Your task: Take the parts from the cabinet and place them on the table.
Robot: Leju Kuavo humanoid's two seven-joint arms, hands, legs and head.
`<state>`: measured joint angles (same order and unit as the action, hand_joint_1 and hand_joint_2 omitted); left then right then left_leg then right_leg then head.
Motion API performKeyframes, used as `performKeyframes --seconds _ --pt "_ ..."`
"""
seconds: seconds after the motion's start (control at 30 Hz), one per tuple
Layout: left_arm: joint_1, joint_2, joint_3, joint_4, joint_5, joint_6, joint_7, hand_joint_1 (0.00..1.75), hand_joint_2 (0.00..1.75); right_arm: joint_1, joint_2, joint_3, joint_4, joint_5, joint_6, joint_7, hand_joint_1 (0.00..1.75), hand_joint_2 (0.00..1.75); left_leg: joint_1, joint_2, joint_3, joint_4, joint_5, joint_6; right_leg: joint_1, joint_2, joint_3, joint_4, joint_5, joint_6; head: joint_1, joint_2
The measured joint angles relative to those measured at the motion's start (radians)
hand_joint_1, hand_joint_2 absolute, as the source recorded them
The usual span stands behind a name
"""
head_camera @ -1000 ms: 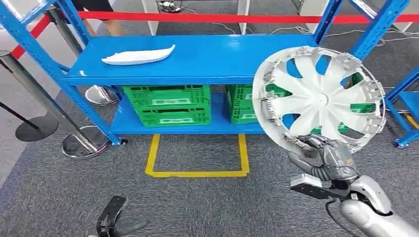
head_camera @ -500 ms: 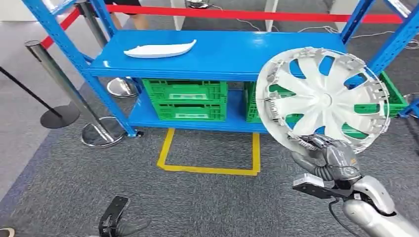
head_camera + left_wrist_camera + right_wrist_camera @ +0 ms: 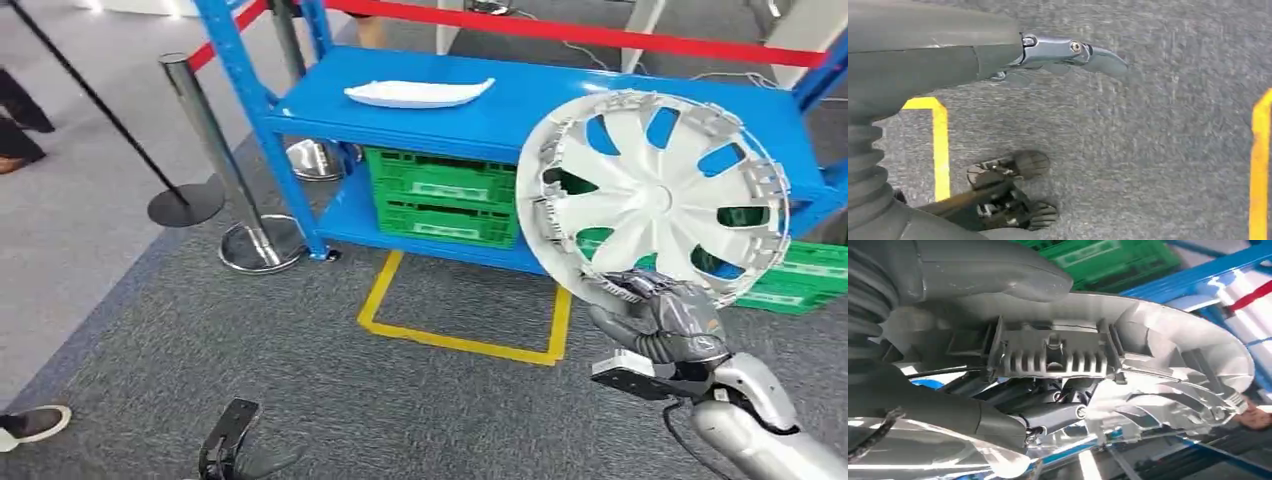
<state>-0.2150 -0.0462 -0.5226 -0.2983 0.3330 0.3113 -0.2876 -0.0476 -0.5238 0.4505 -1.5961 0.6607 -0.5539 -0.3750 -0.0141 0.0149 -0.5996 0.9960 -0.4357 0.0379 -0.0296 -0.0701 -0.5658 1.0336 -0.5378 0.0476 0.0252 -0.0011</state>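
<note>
My right hand (image 3: 665,325) grips the lower rim of a large silver-white wheel cover (image 3: 655,195) and holds it upright in front of the blue cabinet (image 3: 560,110). The right wrist view looks up close at the ribbed inside of the wheel cover (image 3: 1168,365), with my right hand (image 3: 973,270) wrapped around its edge. A long white curved part (image 3: 418,93) lies on the cabinet's top shelf, well left of the cover. My left hand (image 3: 232,445) hangs low over the grey carpet and holds nothing, its fingers (image 3: 1063,50) apart.
Green crates (image 3: 445,195) sit on the lower shelf, and another crate (image 3: 810,270) stands at the right. Chrome stanchions (image 3: 215,150) and red tape (image 3: 600,35) border the cabinet. A yellow outline (image 3: 460,340) marks the carpet. A person's shoe (image 3: 35,422) is at the lower left.
The whole picture has shifted to the right, so the camera has turned left. The wheel cover stays gripped in my right hand, and the left hand hangs as before.
</note>
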Motion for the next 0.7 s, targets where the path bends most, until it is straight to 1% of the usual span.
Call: performKeyframes --seconds 0.03,0.07,0.1,0.13,0.17,0.2,0.23,0.27,0.3,0.33,0.37,0.43,0.47,0.5,0.53,0.57,0.6,0.63,0.67,0.7 --pt "-0.003 0.002 0.000 0.000 -0.001 0.001 0.000 0.00 1.75 -0.001 0.000 -0.001 0.000 -0.001 0.000 -0.002 1.75 1.75 0.001 -0.008 -0.002 0.000 0.003 0.006 0.000 0.040 -0.024 0.054 -0.032 -0.003 0.000 0.000" --pt "-0.005 0.002 0.001 0.000 -0.001 0.002 0.000 0.00 1.75 0.002 0.000 -0.002 0.001 0.000 0.000 -0.002 1.75 1.75 0.001 -0.021 -0.004 0.000 0.003 0.008 0.001 0.060 -0.063 0.137 -0.070 -0.003 0.005 0.000" --pt "-0.004 0.001 0.002 0.000 -0.001 0.002 0.000 0.00 1.75 0.004 0.000 -0.002 0.002 -0.001 0.000 -0.002 1.75 1.75 -0.001 -0.033 -0.005 0.000 0.004 0.009 0.001 0.068 -0.105 0.221 -0.103 -0.001 0.005 0.000" --pt "-0.003 0.001 0.002 0.000 -0.001 0.002 0.001 0.00 1.75 0.006 0.000 -0.002 0.002 -0.001 0.000 -0.003 1.75 1.75 -0.002 -0.047 -0.005 0.002 0.004 0.009 0.002 0.069 -0.135 0.278 -0.116 0.000 0.005 0.000" --pt "-0.001 0.001 0.002 0.000 -0.001 0.001 0.001 0.00 1.75 0.008 0.000 -0.002 0.002 -0.001 0.000 -0.003 1.75 1.75 -0.002 -0.060 -0.005 0.002 0.004 0.009 0.002 0.069 -0.146 0.289 -0.105 0.001 0.005 0.000" --pt "0.001 0.000 0.002 0.000 -0.002 0.001 0.001 0.00 1.75 0.010 0.000 -0.002 0.002 -0.001 0.000 -0.003 1.75 1.75 -0.002 -0.077 -0.004 0.005 0.004 0.009 0.001 0.069 -0.133 0.251 -0.068 0.001 0.005 0.000" --pt "0.001 0.000 0.002 0.000 -0.002 0.001 0.001 0.00 1.75 0.011 0.000 -0.002 0.002 -0.003 0.000 -0.002 1.75 1.75 -0.001 -0.092 -0.004 0.009 0.003 0.008 -0.001 0.072 -0.101 0.174 -0.017 0.001 0.005 0.000" --pt "0.000 -0.001 0.002 0.000 -0.003 0.000 0.002 0.00 1.75 0.012 0.000 -0.003 0.002 -0.003 0.000 -0.002 1.75 1.75 0.001 -0.107 -0.005 0.016 -0.001 0.003 -0.004 0.090 -0.057 0.076 0.036 0.002 0.005 0.000" --pt "0.000 0.000 0.002 0.000 -0.003 0.001 0.002 0.00 1.75 0.011 0.000 -0.003 0.002 -0.003 0.000 -0.002 1.75 1.75 0.003 -0.119 -0.009 0.024 -0.005 -0.003 -0.011 0.134 -0.029 0.019 0.039 0.002 0.005 0.000" --pt "-0.003 0.000 0.002 0.000 -0.003 0.001 0.002 0.00 1.75 0.014 0.000 -0.002 0.003 -0.002 0.000 -0.004 1.75 1.75 -0.004 -0.131 -0.022 0.038 -0.008 -0.008 -0.014 0.157 -0.016 -0.002 0.026 0.003 0.004 0.000" --pt "-0.003 0.000 0.003 0.000 -0.003 0.001 0.002 0.00 1.75 0.015 -0.002 -0.003 0.002 -0.002 0.000 -0.003 1.75 1.75 0.000 -0.143 -0.031 0.039 -0.003 -0.012 -0.013 0.148 -0.016 0.004 0.025 -0.001 0.003 0.000" --pt "0.005 0.001 0.003 0.000 -0.004 0.000 0.002 0.00 1.75 0.016 -0.002 -0.003 0.002 -0.003 0.000 -0.003 1.75 1.75 0.005 -0.166 -0.035 0.036 0.004 -0.022 -0.007 0.126 -0.016 0.006 0.025 -0.009 0.004 0.000" --pt "0.007 0.006 0.004 0.000 -0.004 0.000 0.003 0.00 1.75 0.015 -0.002 -0.003 0.002 -0.003 0.000 -0.003 1.75 1.75 0.003 -0.176 -0.038 0.038 0.002 -0.026 -0.016 0.110 -0.013 0.001 0.028 -0.016 0.004 0.000" --pt "0.009 0.005 0.005 0.000 -0.004 0.001 0.003 0.00 1.75 0.014 -0.002 -0.003 0.002 -0.003 0.000 -0.002 1.75 1.75 -0.004 -0.115 -0.042 0.051 -0.011 -0.034 -0.015 0.100 -0.009 -0.001 0.030 -0.020 0.003 0.000" --pt "0.005 0.003 0.005 0.000 -0.004 0.001 0.003 0.00 1.75 0.015 -0.002 -0.004 0.002 -0.003 0.000 -0.002 1.75 1.75 -0.003 -0.068 -0.061 0.092 -0.037 -0.042 -0.014 0.086 -0.007 -0.002 0.028 -0.025 -0.010 0.000" --pt "0.001 0.004 0.005 0.000 -0.004 0.001 0.003 0.00 1.75 0.017 -0.002 -0.004 0.002 -0.003 0.000 -0.002 1.75 1.75 0.002 -0.041 -0.098 0.170 -0.076 -0.049 -0.012 0.071 -0.005 -0.002 0.026 -0.028 -0.012 0.000" --pt "0.000 0.003 0.005 0.000 -0.004 0.001 0.003 0.00 1.75 0.017 -0.002 -0.004 0.002 -0.003 0.000 -0.002 1.75 1.75 0.007 -0.028 -0.138 0.254 -0.110 -0.052 -0.011 0.056 -0.004 -0.002 0.024 -0.030 -0.012 0.000" --pt "0.001 0.002 0.005 0.000 -0.004 0.000 0.003 0.00 1.75 0.016 -0.002 -0.004 0.002 -0.003 0.000 -0.003 1.75 1.75 0.012 -0.023 -0.169 0.316 -0.128 -0.055 -0.011 0.043 -0.002 -0.002 0.022 -0.031 -0.012 0.000" --pt "0.004 0.002 0.005 0.000 -0.005 0.000 0.003 0.00 1.75 0.017 -0.002 -0.003 0.002 -0.002 0.000 -0.003 1.75 1.75 0.015 -0.022 -0.181 0.339 -0.124 -0.056 -0.011 0.029 0.000 -0.002 0.019 -0.031 -0.013 0.000" --pt "0.006 0.002 0.005 0.000 -0.005 -0.001 0.003 0.00 1.75 0.018 -0.002 -0.003 0.002 -0.003 0.000 -0.003 1.75 1.75 0.017 -0.021 -0.171 0.317 -0.099 -0.056 -0.011 0.016 0.004 -0.002 0.017 -0.031 -0.012 0.000"
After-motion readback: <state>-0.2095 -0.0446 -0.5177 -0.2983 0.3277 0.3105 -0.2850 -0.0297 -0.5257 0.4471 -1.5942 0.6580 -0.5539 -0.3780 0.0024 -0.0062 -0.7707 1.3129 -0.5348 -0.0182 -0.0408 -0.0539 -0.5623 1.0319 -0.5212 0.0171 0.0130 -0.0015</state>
